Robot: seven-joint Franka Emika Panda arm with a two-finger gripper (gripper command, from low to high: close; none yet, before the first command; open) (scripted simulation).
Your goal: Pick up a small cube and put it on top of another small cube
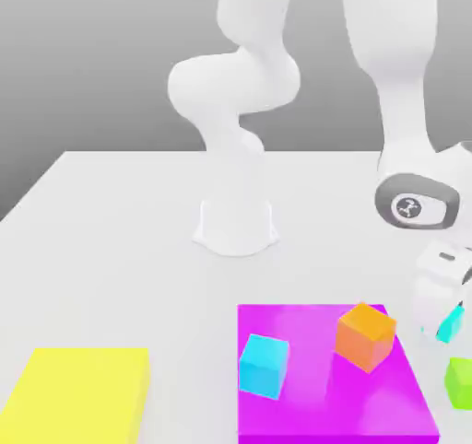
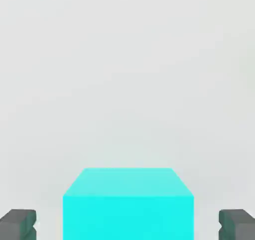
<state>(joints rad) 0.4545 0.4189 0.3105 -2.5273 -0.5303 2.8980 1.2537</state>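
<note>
Gripper point(image 2: 127, 226) spread wide, fingers point(image 2: 19, 225) clear of cyan cube point(image 2: 128, 204) between them, magenta mat point(image 1: 332, 405) at its nine o'clock in exterior view.

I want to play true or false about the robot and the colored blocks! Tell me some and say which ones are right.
1. An orange cube sits on the magenta mat. True.
2. The gripper is squeezing the cyan cube in the hand view. False: its fingers stand apart from the cube, with gaps on both sides.
3. A yellow mat lies at the exterior view's left. True.
4. A cube is stacked on another cube. False: all cubes sit singly.
5. A green cube sits off the magenta mat, at the exterior view's right. True.
6. The magenta mat holds three cubes. False: it holds two, the orange cube and a cyan one.
</note>
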